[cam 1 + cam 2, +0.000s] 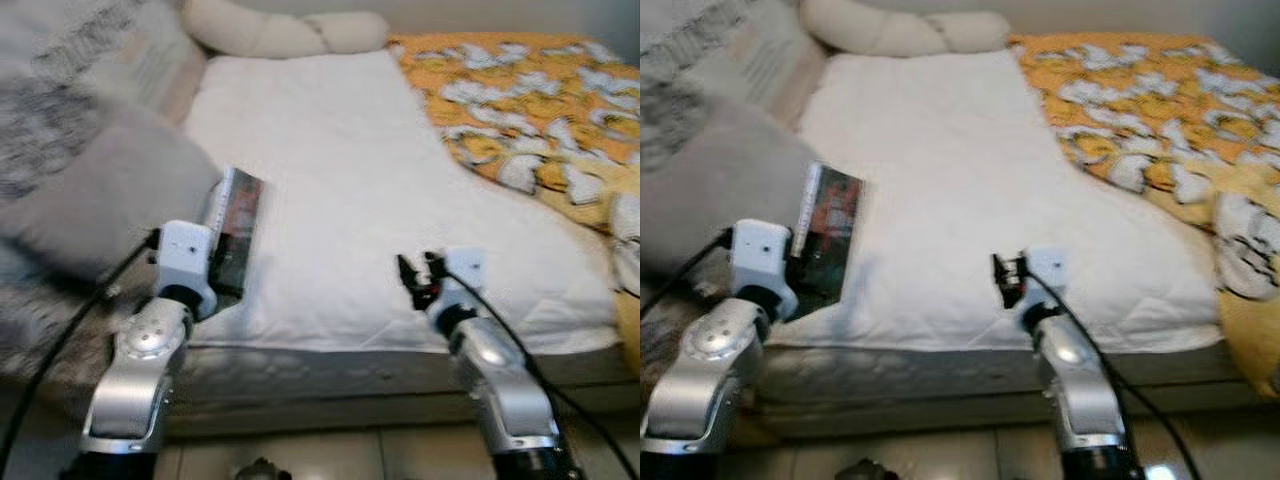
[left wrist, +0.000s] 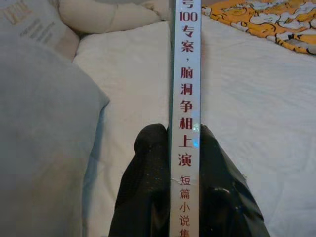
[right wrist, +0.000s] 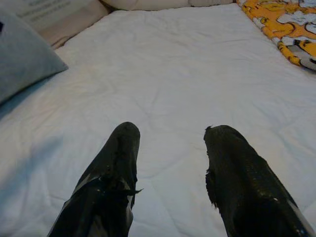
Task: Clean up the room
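White quilted cotton covers the mattress [image 1: 360, 200], its surface soft and faintly creased, with a rounded front edge above a tiled floor [image 1: 330, 455]. At about eight o'clock on the bed, the left gripper [image 2: 185, 143] is clamped on a thin book [image 1: 232, 225], a dark glossy cover with a narrow white spine printed in red Chinese characters; the book stands on edge, tilted, over the mattress's front left corner. The two black fingers [image 2: 148, 168] press on either side of the spine. Just beside the book, towards nine o'clock, lies a plump grey pillow [image 1: 95, 200], smooth and blurred, crowding the left arm's side. At about five o'clock the right gripper [image 3: 170, 148] hovers low over the bare sheet near the front edge, its rubbery black fingers spread apart with nothing between them. The middle of the bed from six to twelve o'clock is open sheet. At twelve o'clock a cream twisted bolster [image 1: 285, 30] lies along the head of the bed, and from one to four o'clock an orange patterned blanket [image 1: 530, 100] is bunched in folds along the right side.
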`<state>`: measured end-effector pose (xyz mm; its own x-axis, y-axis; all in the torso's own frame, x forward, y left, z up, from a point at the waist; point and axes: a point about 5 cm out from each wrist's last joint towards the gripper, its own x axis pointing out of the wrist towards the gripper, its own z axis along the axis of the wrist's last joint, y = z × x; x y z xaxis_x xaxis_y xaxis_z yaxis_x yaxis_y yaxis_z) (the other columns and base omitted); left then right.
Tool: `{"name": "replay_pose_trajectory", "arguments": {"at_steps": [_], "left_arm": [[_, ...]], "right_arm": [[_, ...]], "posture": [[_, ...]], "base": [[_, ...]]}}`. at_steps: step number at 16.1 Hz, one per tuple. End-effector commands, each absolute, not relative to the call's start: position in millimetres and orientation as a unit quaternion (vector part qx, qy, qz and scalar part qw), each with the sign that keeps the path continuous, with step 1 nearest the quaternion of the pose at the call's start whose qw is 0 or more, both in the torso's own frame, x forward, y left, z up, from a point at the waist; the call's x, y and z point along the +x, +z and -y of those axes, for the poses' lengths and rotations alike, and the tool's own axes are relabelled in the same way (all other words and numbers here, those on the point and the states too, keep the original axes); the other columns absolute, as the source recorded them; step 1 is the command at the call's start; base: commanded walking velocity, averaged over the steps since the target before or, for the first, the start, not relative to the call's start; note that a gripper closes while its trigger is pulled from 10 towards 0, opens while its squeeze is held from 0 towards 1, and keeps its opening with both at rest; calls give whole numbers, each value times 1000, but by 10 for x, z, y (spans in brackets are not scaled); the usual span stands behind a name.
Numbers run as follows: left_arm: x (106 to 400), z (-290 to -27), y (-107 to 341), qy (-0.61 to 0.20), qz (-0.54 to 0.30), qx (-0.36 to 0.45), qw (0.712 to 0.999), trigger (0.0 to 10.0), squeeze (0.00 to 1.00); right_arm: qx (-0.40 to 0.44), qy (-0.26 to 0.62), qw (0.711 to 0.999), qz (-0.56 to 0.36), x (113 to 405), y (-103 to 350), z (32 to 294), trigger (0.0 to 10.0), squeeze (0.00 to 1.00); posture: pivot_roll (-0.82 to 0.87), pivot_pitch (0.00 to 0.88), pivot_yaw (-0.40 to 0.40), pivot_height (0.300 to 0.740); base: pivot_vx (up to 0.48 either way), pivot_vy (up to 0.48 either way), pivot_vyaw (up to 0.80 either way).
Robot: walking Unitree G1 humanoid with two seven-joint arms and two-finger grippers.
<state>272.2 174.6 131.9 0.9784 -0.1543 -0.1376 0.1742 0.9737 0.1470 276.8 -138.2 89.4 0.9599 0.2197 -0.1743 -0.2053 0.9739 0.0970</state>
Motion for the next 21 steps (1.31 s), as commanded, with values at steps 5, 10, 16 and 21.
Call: {"name": "replay_pose_trajectory", "arguments": {"at_steps": [5, 10, 16, 21], "left_arm": [[2753, -1666, 1451, -106, -27, 87, 990, 10000, 0], [2755, -1687, 1450, -92, -23, 77, 993, 10000, 0], [2747, -1692, 1457, -96, -20, 81, 992, 10000, 0], [2737, -1703, 1443, -100, -23, 88, 991, 10000, 0]], "right_arm": [[41, 116, 988, -91, 2780, 902, 1336, 10000, 0], [43, 116, 988, -92, 2767, 898, 1336, 10000, 0], [8, 157, 983, -92, 2736, 893, 1245, 10000, 0], [25, 143, 985, -96, 2727, 864, 1276, 10000, 0]], "posture": [[90, 0, 29, 740], [89, 0, 28, 740], [92, 0, 26, 740], [96, 0, 27, 740]], "base": [[0, -288, 0], [0, 0, 0], [289, 0, 602], [349, 0, 320]]}}
